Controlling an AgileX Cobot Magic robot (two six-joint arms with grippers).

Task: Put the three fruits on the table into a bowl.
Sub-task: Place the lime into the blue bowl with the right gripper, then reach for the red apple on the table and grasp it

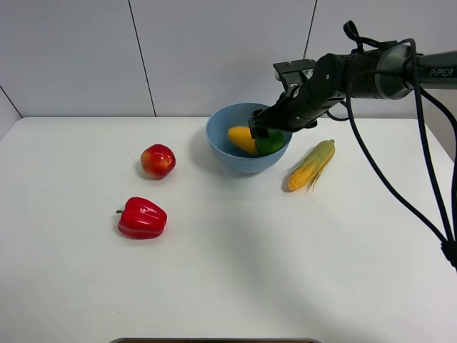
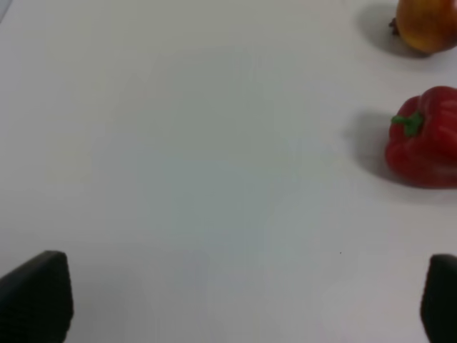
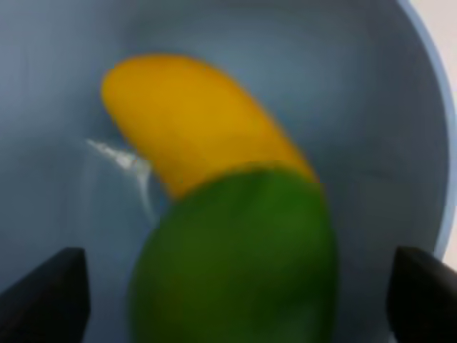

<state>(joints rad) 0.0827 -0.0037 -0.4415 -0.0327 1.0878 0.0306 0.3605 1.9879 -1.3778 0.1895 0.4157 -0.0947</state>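
The light blue bowl [image 1: 223, 154] stands at the back middle of the white table [image 1: 235, 271]. The yellow-orange mango [image 1: 241, 138] and the green lime [image 1: 271, 143] lie in it, touching. My right gripper [image 1: 258, 128] hangs over the bowl's far rim, open, with the lime [image 3: 235, 264] between its spread fingertips [image 3: 50, 293] but apart from them; the mango [image 3: 193, 121] lies beyond. The red apple [image 1: 158, 161] sits on the table left of the bowl. My left gripper [image 2: 239, 300] is open and empty high over bare table, with the apple [image 2: 427, 25] at the view's edge.
A glossy red bell pepper [image 1: 142, 218] lies in front of the apple and also shows in the left wrist view [image 2: 426, 136]. A corn cob [image 1: 313, 164] with green husk lies just right of the bowl. The right arm's cables hang at the right edge.
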